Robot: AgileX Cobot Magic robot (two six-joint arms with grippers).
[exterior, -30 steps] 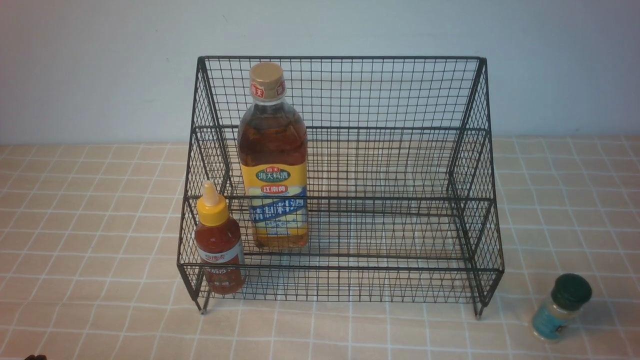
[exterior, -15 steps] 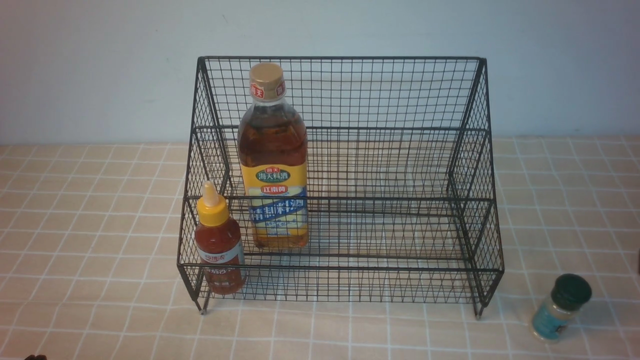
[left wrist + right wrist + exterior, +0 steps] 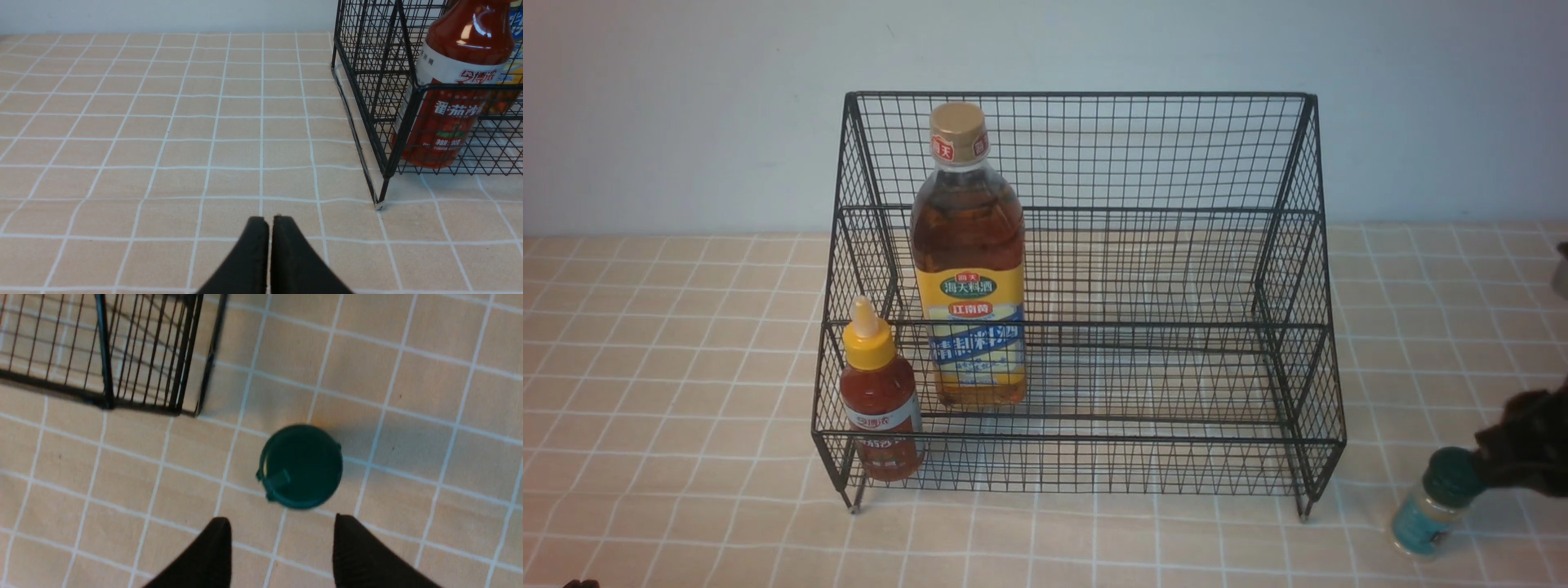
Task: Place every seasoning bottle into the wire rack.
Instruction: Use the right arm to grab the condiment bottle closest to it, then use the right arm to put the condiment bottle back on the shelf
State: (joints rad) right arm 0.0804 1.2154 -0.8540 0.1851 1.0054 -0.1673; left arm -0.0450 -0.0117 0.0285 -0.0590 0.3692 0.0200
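Observation:
The black wire rack (image 3: 1160, 269) stands mid-table. The tall amber bottle (image 3: 969, 261) with a gold cap stands inside it on the left. The small red-sauce bottle (image 3: 876, 392) with a yellow nozzle stands in its front left corner and also shows in the left wrist view (image 3: 449, 85). The tiny teal shaker (image 3: 1433, 506) with a dark-green lid stands on the cloth outside the rack's front right corner. My right gripper (image 3: 282, 526) is open, above and just beside the shaker's lid (image 3: 301, 465); it shows dark and blurred in the front view (image 3: 1523, 445). My left gripper (image 3: 269, 222) is shut and empty, low over the cloth left of the rack.
A beige checked cloth (image 3: 686, 367) covers the table, with a pale wall behind. The rack's front right foot (image 3: 196, 404) stands close to the shaker. The rack's front left foot (image 3: 378, 202) is near my left gripper.
My right gripper has come in from the right edge of the front view and now hangs over the shaker. The bottles and rack have not moved.

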